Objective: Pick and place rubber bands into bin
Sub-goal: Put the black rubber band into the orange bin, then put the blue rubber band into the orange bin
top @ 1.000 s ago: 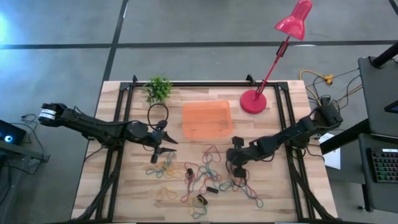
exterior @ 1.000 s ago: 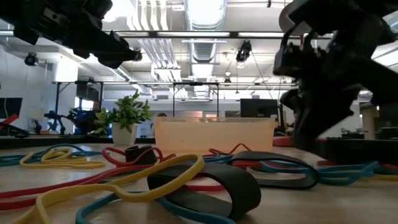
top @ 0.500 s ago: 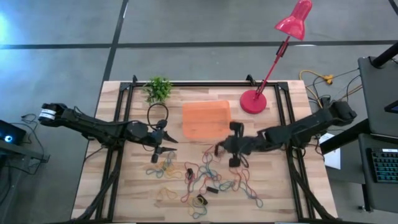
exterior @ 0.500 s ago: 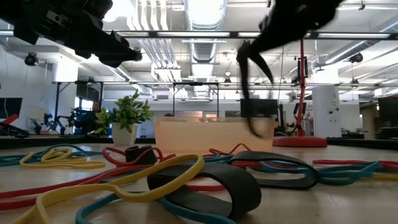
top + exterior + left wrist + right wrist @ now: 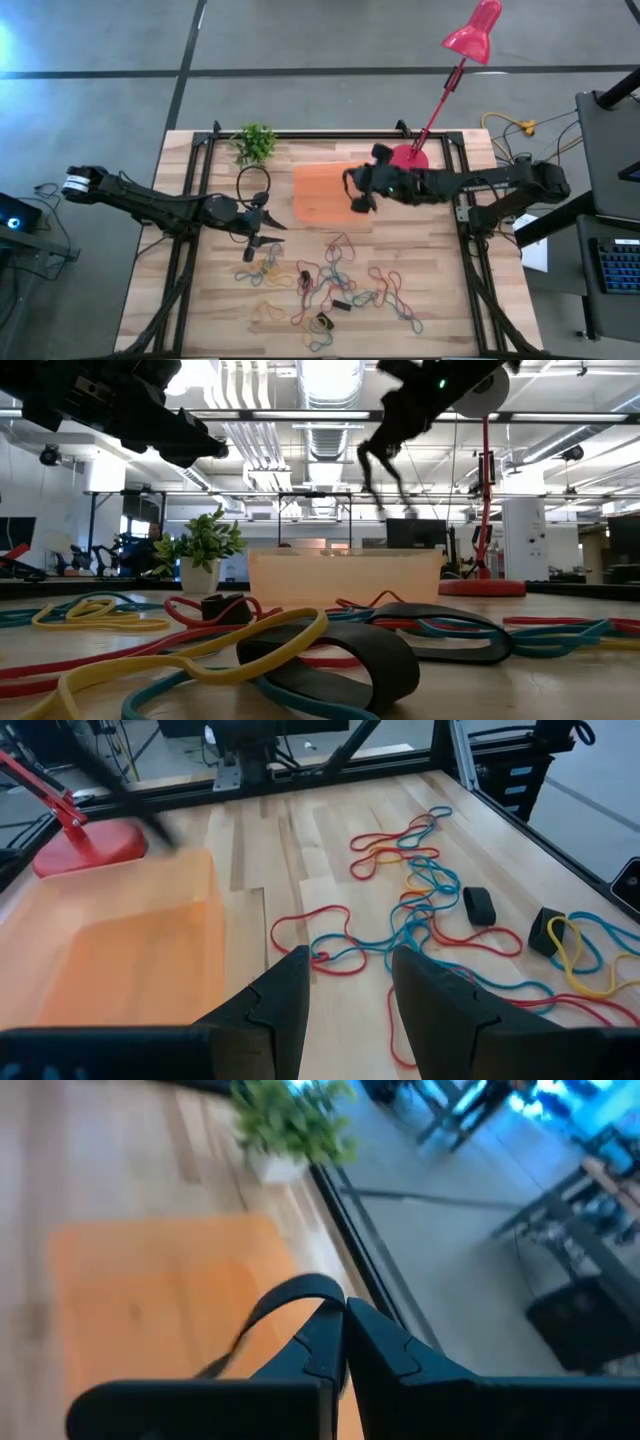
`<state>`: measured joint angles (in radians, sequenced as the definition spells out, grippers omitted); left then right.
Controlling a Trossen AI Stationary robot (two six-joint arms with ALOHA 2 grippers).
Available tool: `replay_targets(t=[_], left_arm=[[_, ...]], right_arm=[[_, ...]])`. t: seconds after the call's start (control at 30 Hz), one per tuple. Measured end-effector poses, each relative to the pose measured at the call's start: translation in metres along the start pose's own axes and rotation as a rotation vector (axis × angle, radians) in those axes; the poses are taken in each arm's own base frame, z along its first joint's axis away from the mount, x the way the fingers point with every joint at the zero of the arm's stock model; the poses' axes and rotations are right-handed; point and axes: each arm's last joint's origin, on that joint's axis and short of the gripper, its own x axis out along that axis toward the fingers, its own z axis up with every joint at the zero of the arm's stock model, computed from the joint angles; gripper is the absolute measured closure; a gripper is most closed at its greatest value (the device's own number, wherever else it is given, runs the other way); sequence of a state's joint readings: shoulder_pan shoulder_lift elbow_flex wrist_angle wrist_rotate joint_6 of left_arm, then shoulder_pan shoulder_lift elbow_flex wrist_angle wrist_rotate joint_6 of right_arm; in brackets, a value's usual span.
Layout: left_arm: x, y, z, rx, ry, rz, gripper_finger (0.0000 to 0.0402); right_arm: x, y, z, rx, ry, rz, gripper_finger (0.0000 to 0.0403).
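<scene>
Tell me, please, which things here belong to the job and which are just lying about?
Job: rubber bands on the table; a black band pinched by the right gripper over the orange bin; left gripper, open.
Lying about: red lamp; small potted plant.

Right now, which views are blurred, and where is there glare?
Right wrist view: motion blur smears the bin and plant. Left wrist view: the lamp base is streaked, the rubber bands sharp. Low view: ceiling lights glare. High view: soft throughout.
</scene>
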<state>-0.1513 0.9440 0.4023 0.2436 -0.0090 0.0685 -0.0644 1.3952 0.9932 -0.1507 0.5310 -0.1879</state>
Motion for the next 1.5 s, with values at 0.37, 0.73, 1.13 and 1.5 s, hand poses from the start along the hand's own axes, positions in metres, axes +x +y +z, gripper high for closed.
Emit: replay_targets(t=[0.37, 0.73, 1.13, 1.5], left_arm=[[0.0, 0.0, -0.003, -0.003, 0.009, -0.001, 0.0272], [0.0, -0.001, -0.012, -0.01, 0.001, 0.0, 0.0272], [0.0, -0.001, -0.012, -0.009, -0.006, 0.0, 0.0272], [0.0, -0.001, -0.014, -0.02, 0.005, -0.001, 0.0272]], right_arm=[[0.061, -0.024, -0.038, 0.057, 0.182, 0.026, 0.0395], [0.086, -0.023, -0.063, 0.072, 0.315, 0.054, 0.0393], [0.07, -0.027, -0.056, 0.133, 0.302, 0.164, 0.0292], [0.062, -0.014, -0.055, 0.177, 0.284, 0.522, 0.0229]])
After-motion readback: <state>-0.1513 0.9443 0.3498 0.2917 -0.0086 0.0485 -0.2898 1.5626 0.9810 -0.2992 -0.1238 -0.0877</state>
